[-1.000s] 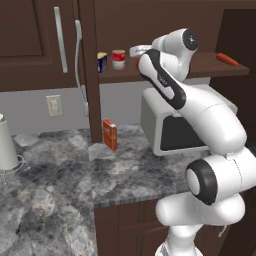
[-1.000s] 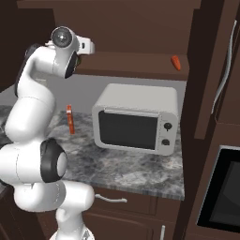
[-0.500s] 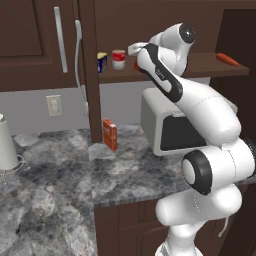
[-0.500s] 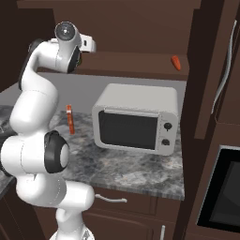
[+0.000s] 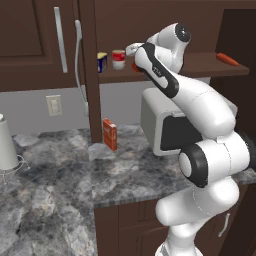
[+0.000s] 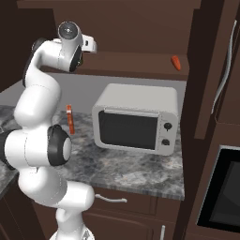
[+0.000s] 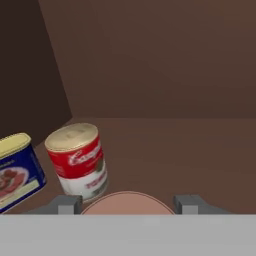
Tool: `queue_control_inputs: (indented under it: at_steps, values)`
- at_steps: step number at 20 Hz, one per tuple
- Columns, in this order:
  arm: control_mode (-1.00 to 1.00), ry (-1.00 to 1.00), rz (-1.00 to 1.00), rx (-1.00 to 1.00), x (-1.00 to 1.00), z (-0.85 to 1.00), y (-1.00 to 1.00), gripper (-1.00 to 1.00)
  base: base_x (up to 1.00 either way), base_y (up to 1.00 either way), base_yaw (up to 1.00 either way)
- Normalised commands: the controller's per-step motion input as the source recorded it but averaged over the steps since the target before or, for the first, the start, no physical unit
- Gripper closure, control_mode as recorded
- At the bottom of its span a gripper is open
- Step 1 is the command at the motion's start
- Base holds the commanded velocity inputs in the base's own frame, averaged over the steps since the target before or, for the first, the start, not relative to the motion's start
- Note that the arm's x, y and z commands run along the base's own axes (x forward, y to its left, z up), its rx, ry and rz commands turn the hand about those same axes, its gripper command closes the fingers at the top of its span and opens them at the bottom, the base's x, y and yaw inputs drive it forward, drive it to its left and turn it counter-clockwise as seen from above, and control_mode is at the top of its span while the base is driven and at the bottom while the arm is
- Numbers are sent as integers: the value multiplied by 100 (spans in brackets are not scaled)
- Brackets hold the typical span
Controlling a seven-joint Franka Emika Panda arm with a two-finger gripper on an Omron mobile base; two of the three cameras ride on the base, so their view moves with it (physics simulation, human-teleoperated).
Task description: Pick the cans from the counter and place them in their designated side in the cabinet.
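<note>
On the cabinet shelf [image 7: 190, 145] the red can with a cream-white band [image 7: 77, 160] stands upright, beside the blue-and-yellow container [image 7: 15, 172]. My gripper [image 7: 127, 205] is shut on the plain orange-red can [image 7: 127, 201], whose pale top shows between the fingertips [image 7: 62, 204], just right of the banded can. From the left base view, the gripper [image 5: 134, 61] reaches into the cabinet with a bit of the orange-red can [image 5: 135, 67] showing, right of the banded can [image 5: 118, 59]. Whether the held can rests on the shelf I cannot tell.
A white microwave [image 5: 165, 125] sits on the grey counter [image 5: 60, 180] under the shelf. A flat orange-red box [image 5: 109, 134] stands by the cabinet's side panel. An orange carrot-like thing [image 5: 227, 59] lies at the shelf's right end. Silver bar handles [image 5: 60, 40] hang left; a white paper towel roll stands far left.
The hand has crept a little to the left along the shelf toward the banded can, still holding the orange-red can. The elbow has swung slightly.
</note>
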Motion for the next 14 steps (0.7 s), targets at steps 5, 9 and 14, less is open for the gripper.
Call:
queue_control_inputs:
  at_steps: [5, 9, 14]
  values:
    - [-100, 0, 1, 0, 25, -5, 2, 100, 0, 0, 0]
    - [-100, 0, 1, 0, 29, -3, 0, 100, 0, 0, 0]
    - [-100, 0, 1, 0, 25, -5, 1, 100, 0, 0, 0]
